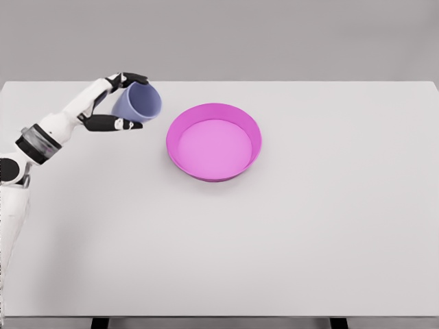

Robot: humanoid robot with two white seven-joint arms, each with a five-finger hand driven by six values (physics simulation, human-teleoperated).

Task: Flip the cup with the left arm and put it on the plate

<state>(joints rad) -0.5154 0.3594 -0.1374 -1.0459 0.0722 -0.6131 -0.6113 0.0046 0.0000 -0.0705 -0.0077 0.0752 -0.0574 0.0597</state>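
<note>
A lavender-blue cup (138, 102) is held above the table at the upper left, tilted so its opening faces right toward the plate. My left hand (125, 100) is shut on the cup, with dark fingers over its top and the thumb under it. A magenta plate (214, 141) with a raised rim sits on the white table just right of the cup, with nothing in it. The cup is left of the plate's rim, not over it. The right arm does not show.
The white table (309, 226) fills most of the view, its front edge near the bottom of the picture and its far edge behind the cup. Nothing else stands on it.
</note>
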